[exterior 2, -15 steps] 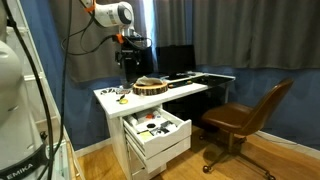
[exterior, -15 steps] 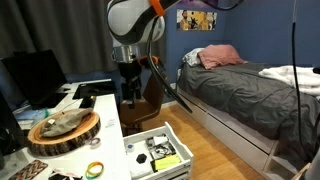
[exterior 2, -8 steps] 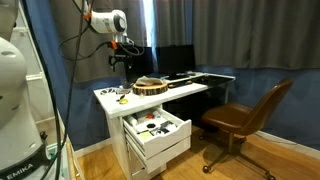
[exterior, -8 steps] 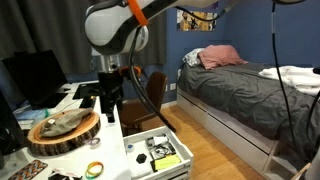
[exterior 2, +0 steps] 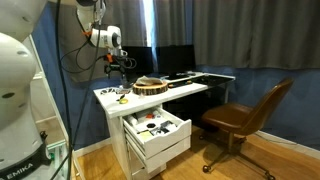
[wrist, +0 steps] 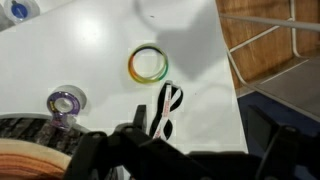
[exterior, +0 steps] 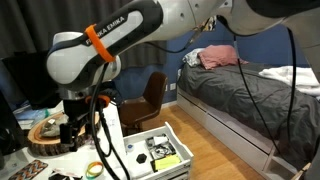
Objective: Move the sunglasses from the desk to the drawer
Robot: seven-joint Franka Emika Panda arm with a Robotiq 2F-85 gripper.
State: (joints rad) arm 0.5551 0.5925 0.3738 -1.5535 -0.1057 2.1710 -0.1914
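The sunglasses point(wrist: 168, 110), with a black-and-white frame, lie folded on the white desk point(wrist: 100, 40) in the wrist view, just below a green-yellow ring. My gripper point(wrist: 200, 125) hangs over them, open and empty, and its left finger point(wrist: 140, 118) is close beside the glasses. In both exterior views the gripper point(exterior: 70, 126) point(exterior 2: 118, 68) is above the near end of the desk point(exterior 2: 185, 90). The white drawer point(exterior: 160, 152) point(exterior 2: 155, 127) is pulled out below the desk and holds small black items and a yellow-green pad. I can make out the sunglasses in the second exterior view.
A round wooden tray point(exterior: 45, 130) point(exterior 2: 152, 85) point(wrist: 30, 155) stands on the desk beside the gripper. A green-yellow ring point(wrist: 148, 64) point(exterior: 95, 170) and a purple tape ring point(wrist: 65, 101) lie nearby. A brown chair point(exterior 2: 245, 115) and a grey-covered bed point(exterior: 245, 95) stand beyond.
The arm has swung across the desk from its drawer side and has come lower, over the rings and the sunglasses. The gripper stays empty.
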